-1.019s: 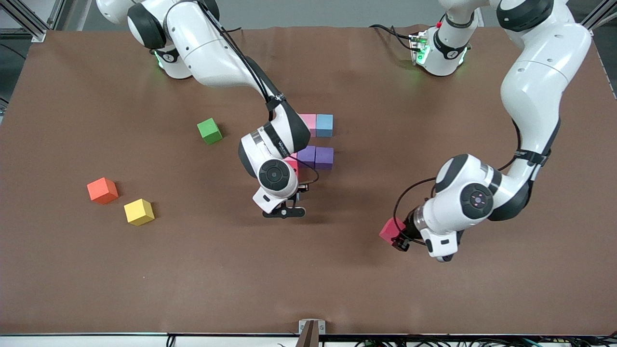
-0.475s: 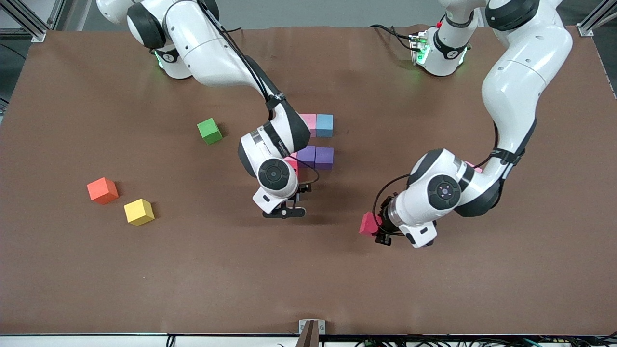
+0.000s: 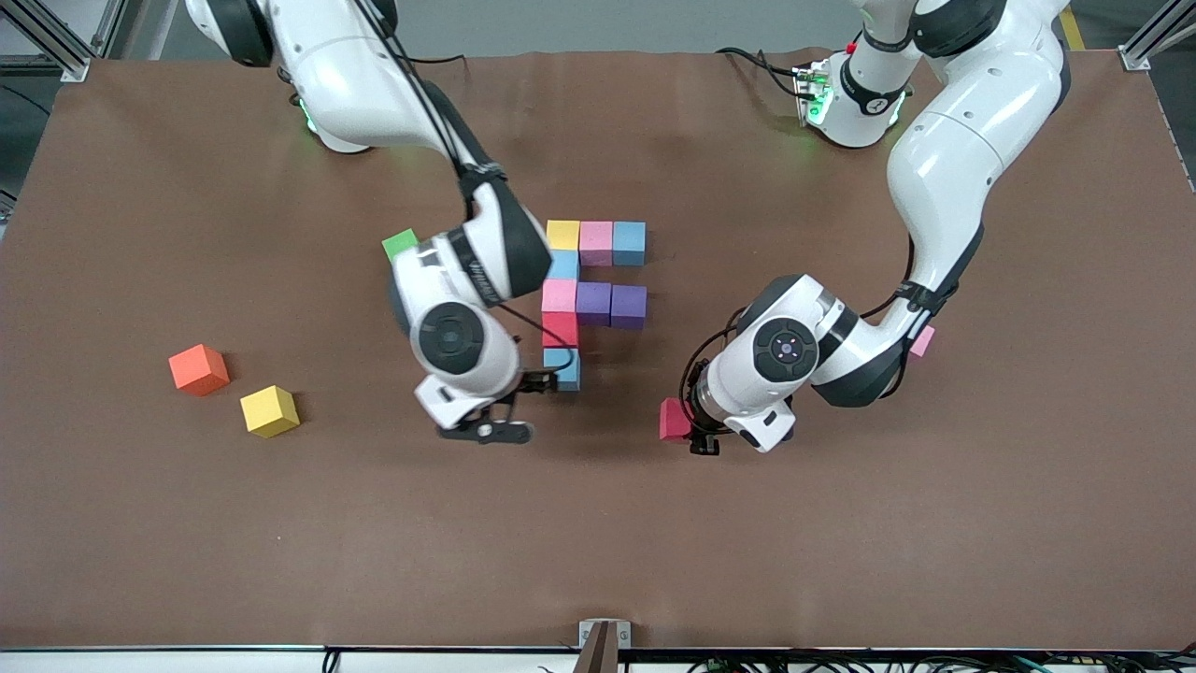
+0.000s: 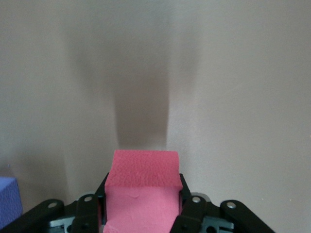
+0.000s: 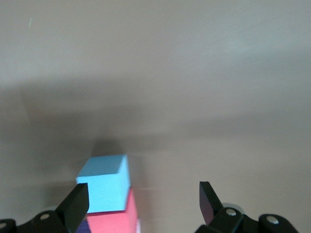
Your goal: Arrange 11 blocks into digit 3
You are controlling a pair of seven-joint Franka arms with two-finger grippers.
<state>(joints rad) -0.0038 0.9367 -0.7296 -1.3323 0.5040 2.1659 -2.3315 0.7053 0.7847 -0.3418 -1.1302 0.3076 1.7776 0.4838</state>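
Observation:
The figure on the table holds a yellow (image 3: pixel 562 234), pink (image 3: pixel 596 242) and light blue block (image 3: pixel 629 242) in a row. A light blue (image 3: pixel 564 267), pink (image 3: pixel 560 295), red (image 3: pixel 561 329) and light blue block (image 3: pixel 564 367) run toward the front camera. Two purple blocks (image 3: pixel 611 305) run in a row from that pink one. My right gripper (image 3: pixel 486 428) is open and empty beside the end light blue block (image 5: pixel 104 188) and the red one (image 5: pixel 112 222). My left gripper (image 3: pixel 690 428) is shut on a red block (image 3: pixel 672 418), which shows at the bottom of the left wrist view (image 4: pixel 141 194).
A green cube (image 3: pixel 399 243) lies partly under my right arm. An orange cube (image 3: pixel 198 369) and a loose yellow cube (image 3: pixel 269 410) lie toward the right arm's end. A pink block (image 3: pixel 923 340) peeks from under my left arm. A bluish-purple corner (image 4: pixel 8 201) shows in the left wrist view.
My right gripper has drawn away from the figure toward its own end, uncovering the column of blocks. My left gripper has carried the red block toward the figure.

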